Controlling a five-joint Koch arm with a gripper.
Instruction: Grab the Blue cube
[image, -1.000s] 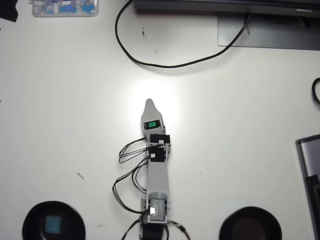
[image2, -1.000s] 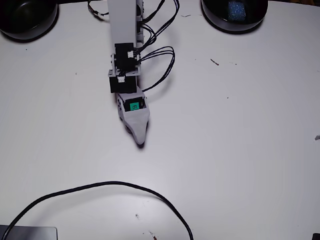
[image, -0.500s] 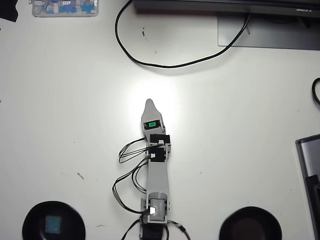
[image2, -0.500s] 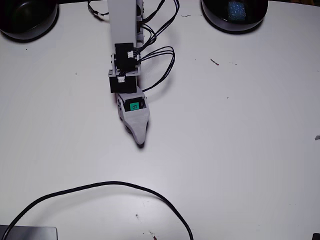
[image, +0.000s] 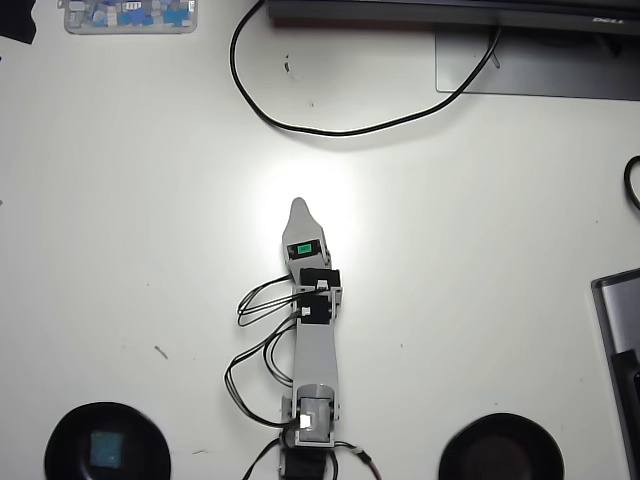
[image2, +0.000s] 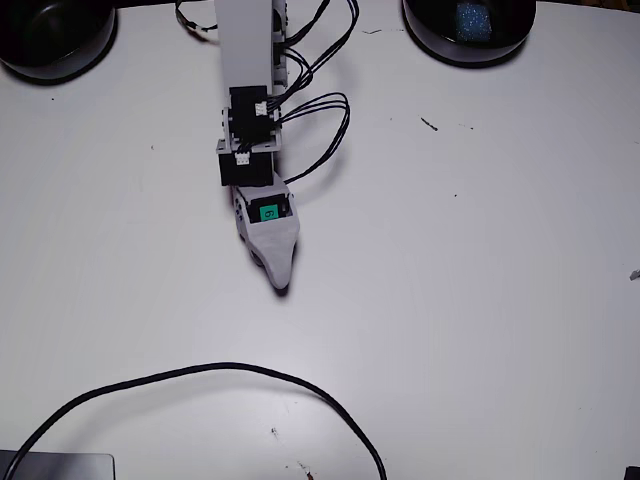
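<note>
While blue cube (image: 105, 449) sits in bowl (image: 60, 440), claw (image: 298, 208) closed

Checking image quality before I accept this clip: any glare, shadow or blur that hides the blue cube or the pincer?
Overhead view: a bright glare patch washes out the table around the pincer; the blue cube sits dim inside the dark bowl. Fixed view: even light, slightly soft; the cube shows faintly in its bowl; the pincer casts a small shadow.
</note>
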